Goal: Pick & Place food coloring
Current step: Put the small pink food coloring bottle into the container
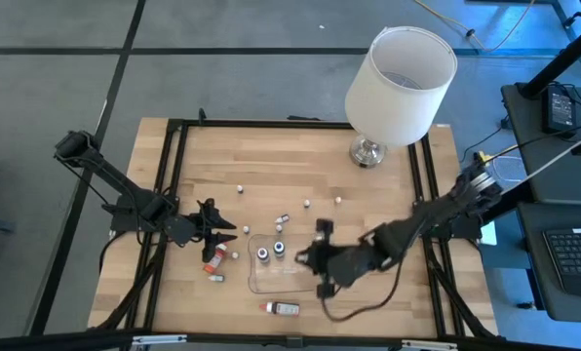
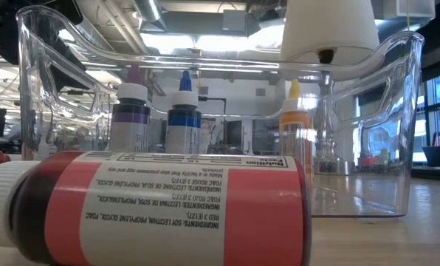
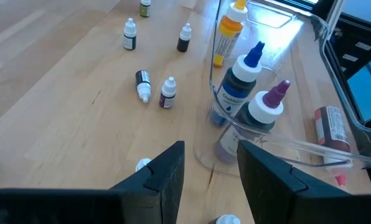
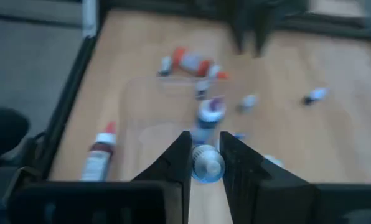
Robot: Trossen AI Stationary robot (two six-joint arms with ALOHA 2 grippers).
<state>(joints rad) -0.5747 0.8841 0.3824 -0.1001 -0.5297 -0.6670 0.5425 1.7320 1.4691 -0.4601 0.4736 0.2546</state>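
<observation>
Right wrist view: the right gripper (image 4: 203,163) pinches a small white-capped bottle (image 4: 207,165) above the clear tray (image 1: 271,278); at twelve o'clock, the left gripper (image 3: 210,171) stands half open, empty.

tray (image 1: 271,283): bottles (image 1: 270,252) inside | lamp (image 1: 398,78): far right | loose bottle (image 1: 281,308): before tray

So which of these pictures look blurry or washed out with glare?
The right wrist view is blurred except for the right gripper and small bottle between its fingers. The low view is sharp on the red bottle's label; the tray catches bright ceiling reflections. The high view is evenly lit, with the lamp brightest.
</observation>
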